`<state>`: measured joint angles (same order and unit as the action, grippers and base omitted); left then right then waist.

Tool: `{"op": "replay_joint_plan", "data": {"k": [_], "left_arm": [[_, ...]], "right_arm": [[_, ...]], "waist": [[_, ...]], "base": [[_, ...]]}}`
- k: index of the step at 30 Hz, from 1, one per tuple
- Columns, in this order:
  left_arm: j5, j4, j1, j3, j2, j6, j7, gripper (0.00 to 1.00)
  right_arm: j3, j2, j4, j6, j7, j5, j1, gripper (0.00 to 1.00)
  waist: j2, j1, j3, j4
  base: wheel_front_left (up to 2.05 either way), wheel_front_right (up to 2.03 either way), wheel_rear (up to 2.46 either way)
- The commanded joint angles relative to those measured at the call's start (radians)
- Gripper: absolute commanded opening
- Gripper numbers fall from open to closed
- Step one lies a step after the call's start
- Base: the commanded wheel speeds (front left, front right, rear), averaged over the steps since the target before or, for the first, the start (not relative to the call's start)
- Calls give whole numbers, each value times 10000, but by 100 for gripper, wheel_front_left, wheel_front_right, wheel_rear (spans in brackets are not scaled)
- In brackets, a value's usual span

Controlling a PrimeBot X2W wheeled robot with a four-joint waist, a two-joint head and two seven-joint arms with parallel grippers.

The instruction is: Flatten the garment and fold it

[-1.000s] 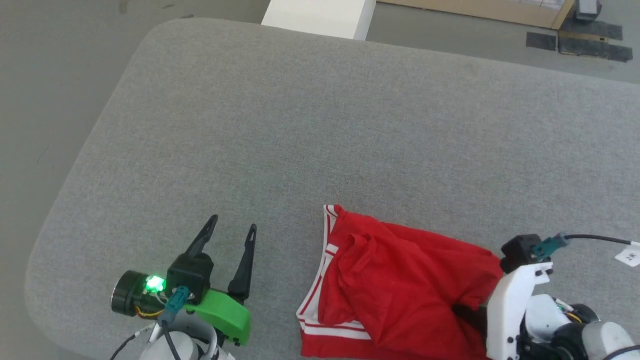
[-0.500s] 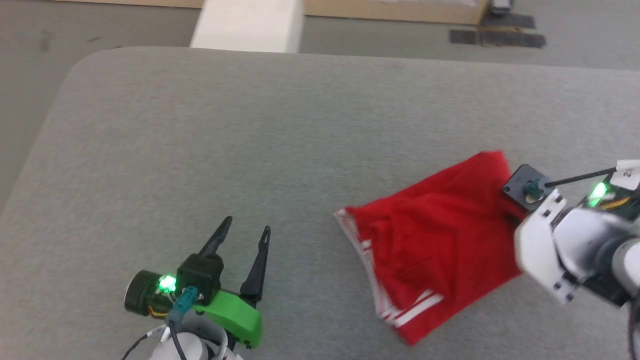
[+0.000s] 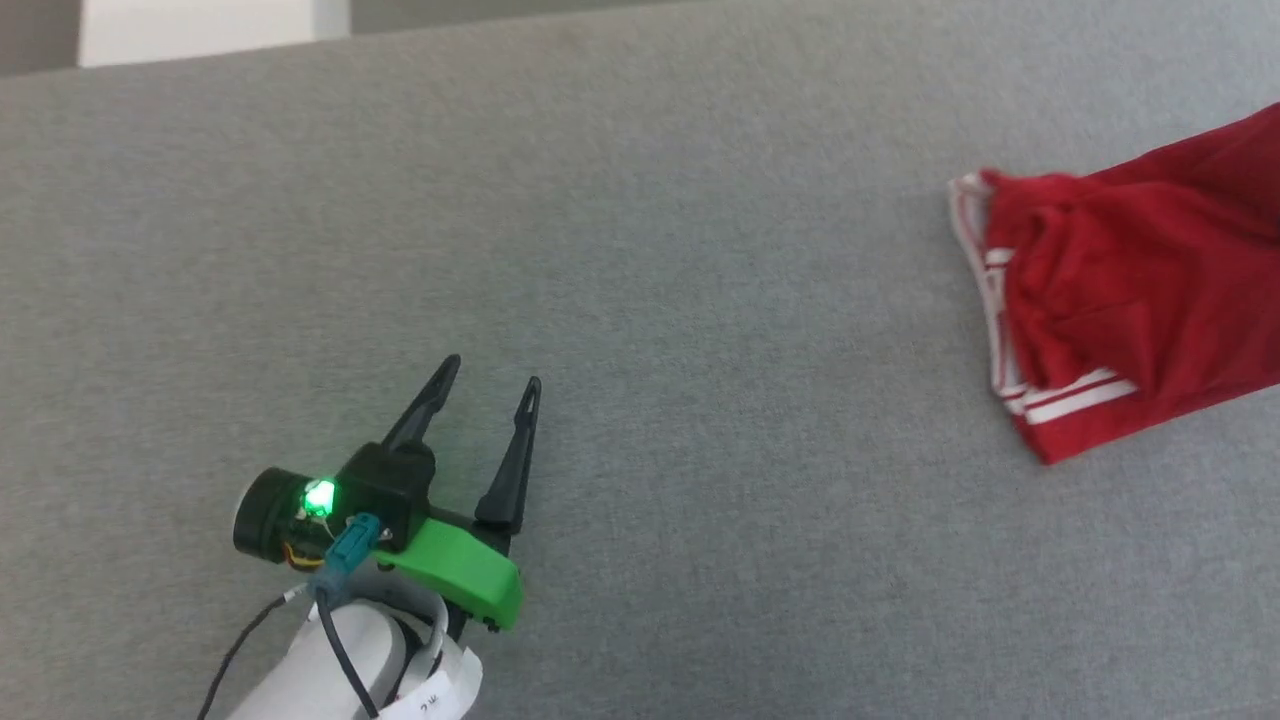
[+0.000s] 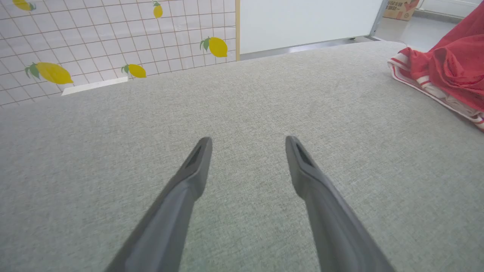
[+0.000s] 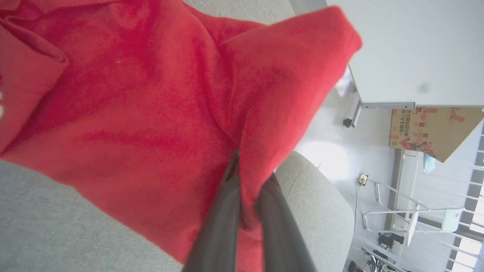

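Observation:
The garment [image 3: 1120, 300], red cloth with red-and-white striped trim, lies bunched at the right edge of the head view, partly lifted off the grey table [image 3: 640, 250]. In the right wrist view my right gripper [image 5: 247, 181] is shut on a fold of the garment [image 5: 151, 113], which drapes around its fingers [image 5: 223, 226]. My left gripper [image 3: 490, 385] hovers low over the bare table at the lower left, far from the cloth, open and holding nothing. The left wrist view has its fingers [image 4: 196, 166] spread and the garment [image 4: 446, 71] at the far right.
A white block [image 3: 200, 30] stands beyond the table's far edge. The left wrist view shows a tiled wall with lemon prints [image 4: 113, 37] and a white panel [image 4: 302, 22]. A cardboard box [image 5: 431, 130] and white frames [image 5: 416, 223] stand on the floor past the table's rounded corner.
The head camera has swung right. My right gripper has pulled the garment up and away to the right, partly out of the head view's frame. My left gripper stays open but has moved across the table.

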<state>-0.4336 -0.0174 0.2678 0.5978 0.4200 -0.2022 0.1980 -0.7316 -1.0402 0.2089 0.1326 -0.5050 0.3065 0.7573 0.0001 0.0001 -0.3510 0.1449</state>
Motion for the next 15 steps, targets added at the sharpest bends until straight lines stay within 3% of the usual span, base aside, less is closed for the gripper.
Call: {"op": "replay_joint_plan", "data": {"k": [1,7,15], "left_arm": [[-3,58,196,-35,132,40,-9,100],[98,201,380,36,224,92,-54,100],[231,363,571,90,298,65,-65,100]], "right_arm": [[257,2,371,-19,317,-134,-75,0],[1675,24,2170,-19,1584,-719,-589,0],[3948,365,3631,-19,2873,-1890,-1099,0]], "waist": [[-1,-1,-934,695],[-1,-1,-1422,469],[-1,-1,-2065,46]], "base": [[0,0,0],[0,0,0],[0,0,0]]}}
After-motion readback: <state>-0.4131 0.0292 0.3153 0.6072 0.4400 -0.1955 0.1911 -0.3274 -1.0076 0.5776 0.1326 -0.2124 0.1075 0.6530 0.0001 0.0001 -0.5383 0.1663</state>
